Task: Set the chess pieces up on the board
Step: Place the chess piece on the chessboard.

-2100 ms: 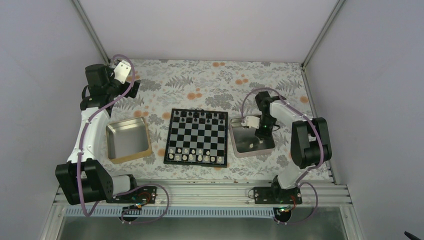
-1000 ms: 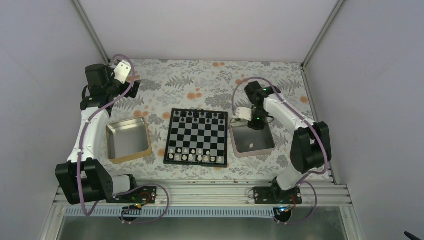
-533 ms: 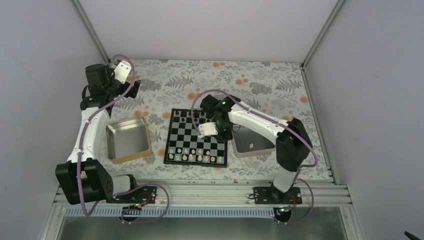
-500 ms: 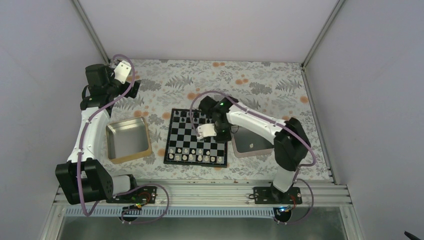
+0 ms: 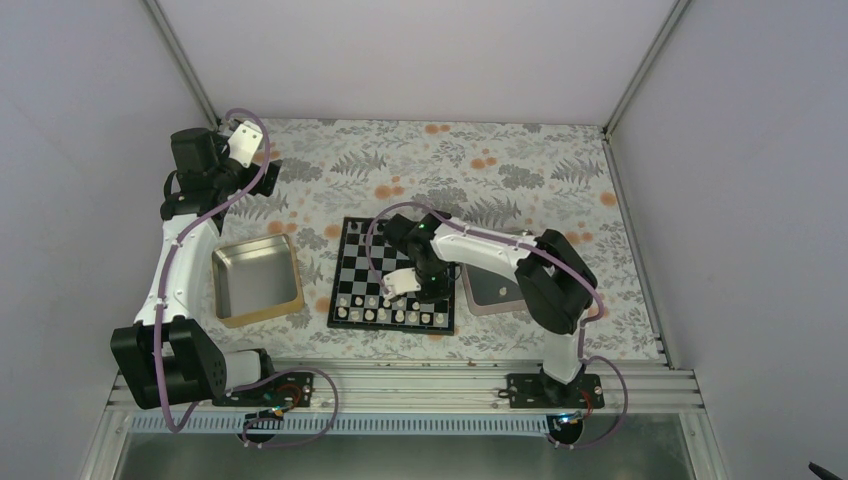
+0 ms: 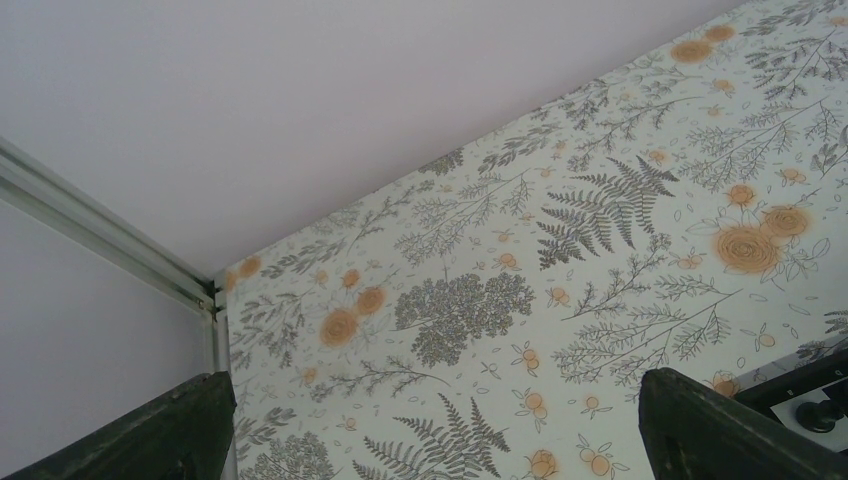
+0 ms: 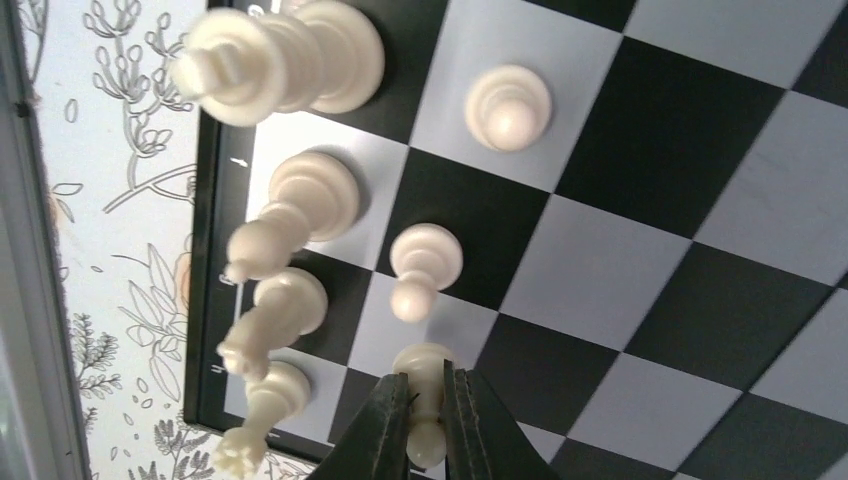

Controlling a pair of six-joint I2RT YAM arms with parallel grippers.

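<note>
The black-and-silver board (image 5: 375,265) lies mid-table. White chess pieces (image 5: 385,312) stand in its two near rows and black pieces (image 5: 400,232) along its far row. My right gripper (image 5: 406,294) is low over the board's near half. In the right wrist view it (image 7: 427,410) is shut on a white pawn (image 7: 424,372), which hangs base-down just over the board (image 7: 640,150) next to another pawn (image 7: 425,262). Taller white pieces (image 7: 300,205) stand in the edge row. My left gripper (image 5: 268,170) is open and empty at the far left. Its fingers (image 6: 150,430) frame only the tablecloth.
A gold-rimmed metal tray (image 5: 257,280) sits left of the board. A silver tray (image 5: 500,290) sits right of it, partly under my right arm. The floral tablecloth (image 6: 500,300) runs to the walls, with a frame post in the far left corner (image 6: 215,300).
My right arm has swung from the silver tray leftward across the board and come over its near rows, still shut on the pawn. The left arm has not moved.
</note>
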